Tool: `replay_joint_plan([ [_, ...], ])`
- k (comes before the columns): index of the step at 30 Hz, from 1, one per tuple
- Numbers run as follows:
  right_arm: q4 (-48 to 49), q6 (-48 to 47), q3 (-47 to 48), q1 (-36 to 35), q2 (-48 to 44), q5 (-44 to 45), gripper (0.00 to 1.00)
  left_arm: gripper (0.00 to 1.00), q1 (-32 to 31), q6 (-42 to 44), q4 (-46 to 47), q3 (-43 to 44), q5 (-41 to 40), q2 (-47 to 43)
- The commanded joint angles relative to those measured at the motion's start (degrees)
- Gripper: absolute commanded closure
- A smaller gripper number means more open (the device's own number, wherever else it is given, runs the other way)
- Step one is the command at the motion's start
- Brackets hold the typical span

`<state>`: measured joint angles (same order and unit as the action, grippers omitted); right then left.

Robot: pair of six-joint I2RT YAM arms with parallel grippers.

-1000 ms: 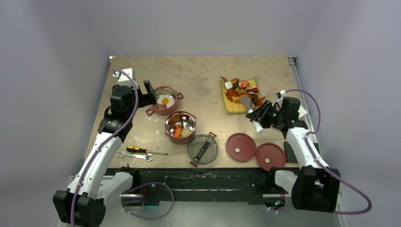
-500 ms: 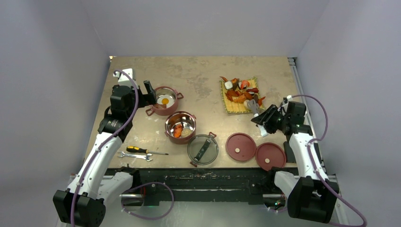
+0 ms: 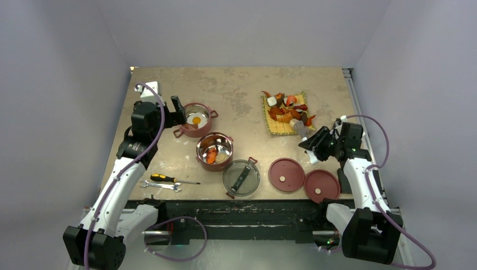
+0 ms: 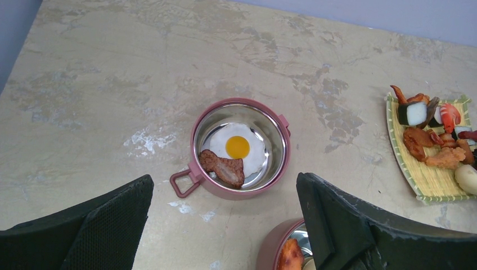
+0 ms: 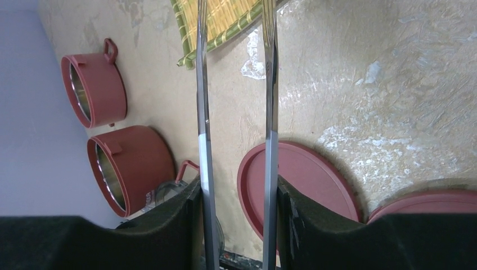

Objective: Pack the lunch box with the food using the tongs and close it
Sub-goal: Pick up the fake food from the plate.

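While the left gripper (image 4: 224,183) hangs with its jaws spread wide and nothing between them, a screwdriver (image 3: 163,178) and wrench (image 3: 160,185) lie by the table's near-left corner. Under that gripper, toward the left edge, one lunch box bowl (image 4: 247,194) holds a fried egg (image 4: 237,147) and a brown chunk (image 4: 225,167). The second bowl (image 3: 216,166), nearer, holds an orange piece (image 3: 211,157). The see-through lid (image 3: 241,178) and two red disc lids (image 3: 286,175) (image 3: 322,185) line the near edge. Food (image 3: 287,109) covers a yellow mat (image 3: 273,128) toward the right edge. The right gripper (image 5: 236,225) clasps the tongs (image 5: 270,112), their arms parted, their tips at the mat's near edge.
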<state>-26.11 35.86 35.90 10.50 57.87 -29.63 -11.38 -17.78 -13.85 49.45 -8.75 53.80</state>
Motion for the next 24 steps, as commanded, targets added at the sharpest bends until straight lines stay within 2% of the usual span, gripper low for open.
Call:
replay_joint_plan([
  [1,1.6,-1.0,-0.5,0.2,0.2,-0.1,0.53,0.01,-0.2,0.5,2.0,-0.2,0.2,-0.1],
  [19,7.9,-2.3,-0.8,0.3,5.3,-1.9,0.54,0.01,-0.1,0.6,2.0,-0.2,0.1,-0.1],
  [24,9.3,-2.7,-0.7,0.3,6.7,-1.8,0.6,0.01,-0.2,0.6,2.0,-0.2,0.1,0.0],
])
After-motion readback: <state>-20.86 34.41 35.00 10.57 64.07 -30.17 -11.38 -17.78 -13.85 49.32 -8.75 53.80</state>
